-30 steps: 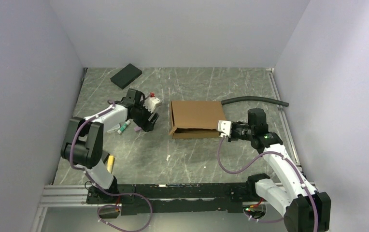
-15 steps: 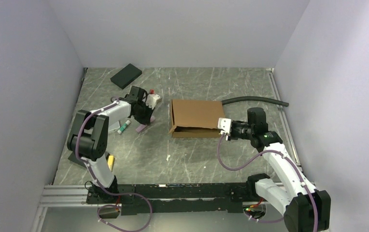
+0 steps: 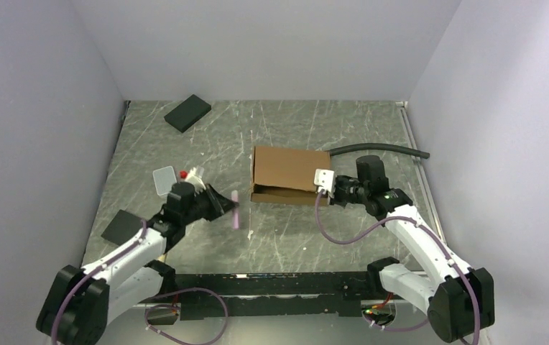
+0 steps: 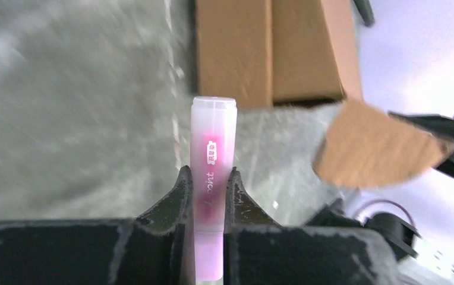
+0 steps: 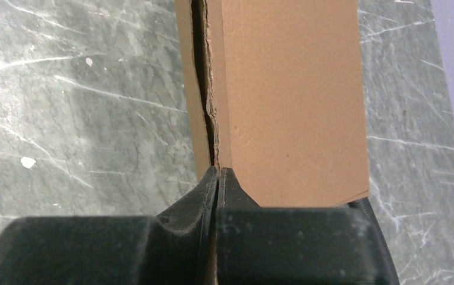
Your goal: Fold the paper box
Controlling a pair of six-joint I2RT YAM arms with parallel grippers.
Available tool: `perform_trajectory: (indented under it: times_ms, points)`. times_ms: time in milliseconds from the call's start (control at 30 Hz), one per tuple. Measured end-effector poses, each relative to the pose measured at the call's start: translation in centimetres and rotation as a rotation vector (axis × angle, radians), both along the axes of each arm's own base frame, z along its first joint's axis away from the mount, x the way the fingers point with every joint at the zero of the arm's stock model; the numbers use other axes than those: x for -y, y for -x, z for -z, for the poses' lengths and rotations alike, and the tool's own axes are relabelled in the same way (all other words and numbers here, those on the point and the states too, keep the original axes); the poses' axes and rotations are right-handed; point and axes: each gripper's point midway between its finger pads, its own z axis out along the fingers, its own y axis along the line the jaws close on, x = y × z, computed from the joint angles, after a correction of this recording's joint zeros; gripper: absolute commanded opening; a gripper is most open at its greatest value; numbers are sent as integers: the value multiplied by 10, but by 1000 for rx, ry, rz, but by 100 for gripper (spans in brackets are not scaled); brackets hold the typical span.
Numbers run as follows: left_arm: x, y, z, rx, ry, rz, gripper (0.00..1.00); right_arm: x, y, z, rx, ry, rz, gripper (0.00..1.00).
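Observation:
The paper box (image 3: 289, 167) is brown corrugated cardboard, partly folded, lying mid-table with its open side toward me. My right gripper (image 3: 317, 188) is at its right end, shut on a thin cardboard edge; in the right wrist view the fingers (image 5: 207, 190) pinch a wall of the paper box (image 5: 290, 101). My left gripper (image 3: 227, 208) hovers left of the box, shut on a pink translucent tube (image 3: 236, 210). In the left wrist view the tube (image 4: 213, 130) stands upright between the fingers (image 4: 180, 196), with the box (image 4: 254, 53) beyond it.
One black pad (image 3: 187, 113) lies at the back left and another (image 3: 122, 226) by the left arm. A clear plastic piece (image 3: 164, 180) and a small white and red item (image 3: 189, 175) sit left of the box. A black hose (image 3: 379, 149) runs behind the right arm.
My left gripper closed on the pink tube, lifted it and swung from the back left toward the near side. My right gripper shifted slightly left and back, still gripping the box.

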Motion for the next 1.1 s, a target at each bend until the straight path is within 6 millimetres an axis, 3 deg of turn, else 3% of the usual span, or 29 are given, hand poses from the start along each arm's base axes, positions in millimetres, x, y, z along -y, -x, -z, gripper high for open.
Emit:
perform_trajectory:
  times_ms: [67,133,267,367,700,1000,1100]
  points:
    - [16,21,5,-46,81,4,0,-6,0,0,-10,5,2,0]
    - [34,32,-3,-58,160,12,0,-12,1,-1,-21,5,3,0]
    - [53,26,-32,-32,334,-53,0,-21,-2,-8,-50,-3,26,0]
    - [62,19,-43,-37,416,-97,0,-25,-6,-14,-57,-17,43,0]
    - [88,23,-26,-156,486,-152,0,-29,-9,-15,-89,-35,81,0]
    - [92,-20,-48,-154,547,-331,1,-29,-11,-17,-89,-44,95,0]
    - [95,-33,-48,-179,554,-387,14,-29,-13,-18,-86,-46,101,0]
